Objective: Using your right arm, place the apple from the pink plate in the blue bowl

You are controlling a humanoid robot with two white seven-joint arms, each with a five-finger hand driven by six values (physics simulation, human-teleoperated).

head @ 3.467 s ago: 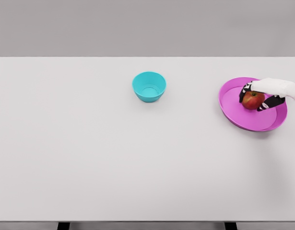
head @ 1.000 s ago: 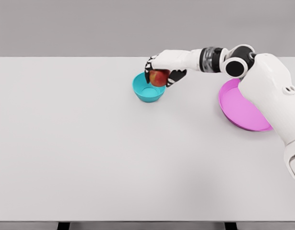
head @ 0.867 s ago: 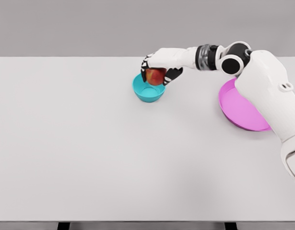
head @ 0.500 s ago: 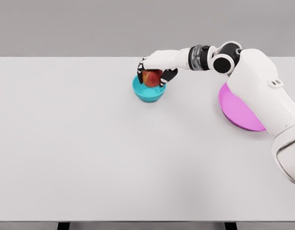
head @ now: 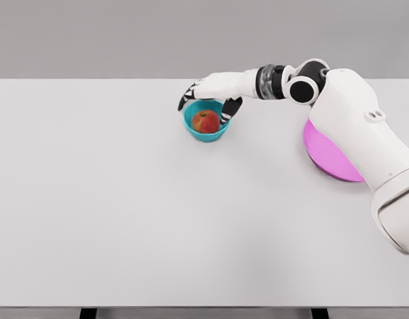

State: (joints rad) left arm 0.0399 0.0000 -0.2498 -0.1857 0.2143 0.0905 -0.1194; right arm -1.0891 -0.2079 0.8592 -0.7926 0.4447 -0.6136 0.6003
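Apple (head: pixel 205 121): red, inside blue bowl (head: pixel 195 129). Right hand (head: pixel 209 95): above bowl, fingers spread, gripping nothing. Pink plate (head: pixel 327 156): right of bowl, partly behind arm. White table (head: pixel 157 219).

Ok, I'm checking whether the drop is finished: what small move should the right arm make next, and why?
Probably lift the right hand straight up and draw it back toward the pink round plate. The red apple already sits inside the blue-green bowl, and the fingers look spread around it, not gripping, so the hand only needs to clear the rim without nudging the bowl.
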